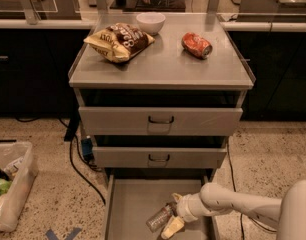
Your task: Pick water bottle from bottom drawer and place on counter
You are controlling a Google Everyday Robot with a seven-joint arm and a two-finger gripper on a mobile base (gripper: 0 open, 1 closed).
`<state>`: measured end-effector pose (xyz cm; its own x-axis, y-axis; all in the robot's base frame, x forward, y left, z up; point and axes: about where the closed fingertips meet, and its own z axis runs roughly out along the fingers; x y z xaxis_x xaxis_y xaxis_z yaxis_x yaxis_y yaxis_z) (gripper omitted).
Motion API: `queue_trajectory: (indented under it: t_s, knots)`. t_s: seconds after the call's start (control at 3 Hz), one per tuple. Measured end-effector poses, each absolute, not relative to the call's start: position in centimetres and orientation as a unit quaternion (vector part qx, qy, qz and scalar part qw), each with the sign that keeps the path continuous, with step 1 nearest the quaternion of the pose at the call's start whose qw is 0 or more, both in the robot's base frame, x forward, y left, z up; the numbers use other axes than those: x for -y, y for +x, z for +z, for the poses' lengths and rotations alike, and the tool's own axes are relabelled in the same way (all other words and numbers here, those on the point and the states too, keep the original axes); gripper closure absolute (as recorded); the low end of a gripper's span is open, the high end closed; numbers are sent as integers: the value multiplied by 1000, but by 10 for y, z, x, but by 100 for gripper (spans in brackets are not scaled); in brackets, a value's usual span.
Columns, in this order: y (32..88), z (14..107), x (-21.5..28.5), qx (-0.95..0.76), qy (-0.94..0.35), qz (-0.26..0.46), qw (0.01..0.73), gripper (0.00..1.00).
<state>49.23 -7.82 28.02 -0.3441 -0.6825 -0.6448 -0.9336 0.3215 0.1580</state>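
Note:
The water bottle [159, 217], clear with a reddish label band, lies tilted on the floor of the open bottom drawer [138, 196], near the middle of its width. My gripper [173, 213] reaches in from the right at the end of the white arm [233, 204]. Its pale fingers [173, 227] stand apart, one on each side of the bottle's near end, not closed on it. The grey steel counter [163, 64] tops the cabinet and holds a crushed red soda can [197, 45], a chip bag [119, 41] and a white bowl [150, 22].
Two closed grey drawers with dark loop handles [160, 120] sit above the open one. A clear bin of rubbish [8, 184] stands on the floor at left. A black cable [75, 164] runs beside the cabinet. Dark counters line the back.

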Motion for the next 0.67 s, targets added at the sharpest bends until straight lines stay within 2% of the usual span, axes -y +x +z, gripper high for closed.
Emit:
queue_trajectory:
  t_s: [0.67]
  knots:
    - [490,257,60,-753,-550,283,224,0]
